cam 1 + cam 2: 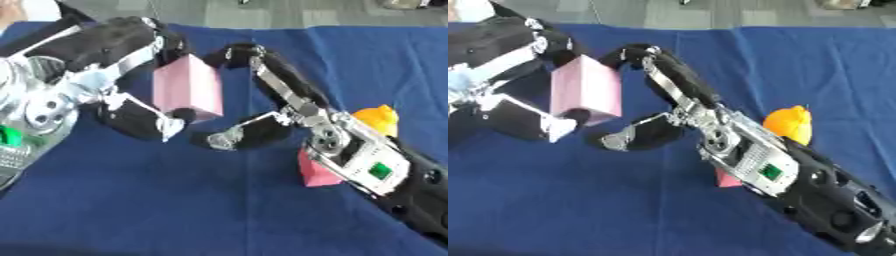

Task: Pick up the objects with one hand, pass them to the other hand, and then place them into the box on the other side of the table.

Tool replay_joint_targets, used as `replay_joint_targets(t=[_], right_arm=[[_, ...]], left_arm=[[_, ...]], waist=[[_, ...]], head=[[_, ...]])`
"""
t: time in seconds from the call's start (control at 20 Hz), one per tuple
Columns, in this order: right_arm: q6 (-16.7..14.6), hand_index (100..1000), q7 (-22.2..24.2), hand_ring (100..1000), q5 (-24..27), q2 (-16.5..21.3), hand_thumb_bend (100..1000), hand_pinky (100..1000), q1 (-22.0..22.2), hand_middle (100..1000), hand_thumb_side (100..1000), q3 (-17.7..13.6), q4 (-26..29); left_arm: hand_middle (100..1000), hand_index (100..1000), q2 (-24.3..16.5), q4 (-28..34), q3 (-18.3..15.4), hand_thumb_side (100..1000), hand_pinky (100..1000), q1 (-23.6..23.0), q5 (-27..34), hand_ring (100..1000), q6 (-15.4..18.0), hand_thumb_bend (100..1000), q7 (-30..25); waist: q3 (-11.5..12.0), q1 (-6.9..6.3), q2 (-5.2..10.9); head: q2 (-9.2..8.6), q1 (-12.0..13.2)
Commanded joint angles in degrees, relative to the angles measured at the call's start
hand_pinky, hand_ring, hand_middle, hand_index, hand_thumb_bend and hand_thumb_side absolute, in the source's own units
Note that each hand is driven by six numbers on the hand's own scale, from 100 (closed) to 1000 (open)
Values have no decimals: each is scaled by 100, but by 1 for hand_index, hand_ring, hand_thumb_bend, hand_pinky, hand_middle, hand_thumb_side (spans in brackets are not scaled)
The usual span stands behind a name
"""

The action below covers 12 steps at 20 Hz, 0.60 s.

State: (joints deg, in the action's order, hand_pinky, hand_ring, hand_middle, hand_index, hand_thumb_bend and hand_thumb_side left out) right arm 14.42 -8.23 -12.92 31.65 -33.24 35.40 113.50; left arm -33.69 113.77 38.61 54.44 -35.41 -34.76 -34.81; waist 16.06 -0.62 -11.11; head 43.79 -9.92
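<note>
So, left hand [131, 107] up over the blue cloth [219, 210], fingers and thumb curled round a pink box [185, 87], pinching it top and bottom and holding it clear of the table. Right hand [262, 100] just to the right of it, fingers arched round the box's right side, upper fingertips at the top corner and thumb below; can't quite tell if actually touching, looks more like open and cupping than gripping. Under the right forearm, a darker pink block [315, 175] sitting on the cloth, half hidden by the wrist. Further right, just beyond the forearm, an orange rounded thing [789, 124], shape not clear. Grey floor [262, 12] past the far edge of the table.
</note>
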Motion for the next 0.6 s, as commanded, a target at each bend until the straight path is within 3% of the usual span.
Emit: replay_joint_targets(t=[0.05,0.35,0.6], right_arm=[[61,789,-9,850,-126,142,666,823,-47,671,325,-76,109],[180,797,-83,856,-155,165,647,824,-20,678,330,-66,109],[165,794,-57,854,-137,201,638,823,4,677,312,-62,109]], left_arm=[[426,397,-234,40,-188,159,761,38,-182,676,-580,189,-734],[423,395,-473,40,-326,158,756,-91,-317,676,-474,213,-790],[423,394,-954,81,-837,138,758,-377,-265,661,-505,173,-445]], waist=[[-7,-66,50],[-11,-85,59],[-33,-80,54]], head=[[33,11],[33,30],[33,149]])
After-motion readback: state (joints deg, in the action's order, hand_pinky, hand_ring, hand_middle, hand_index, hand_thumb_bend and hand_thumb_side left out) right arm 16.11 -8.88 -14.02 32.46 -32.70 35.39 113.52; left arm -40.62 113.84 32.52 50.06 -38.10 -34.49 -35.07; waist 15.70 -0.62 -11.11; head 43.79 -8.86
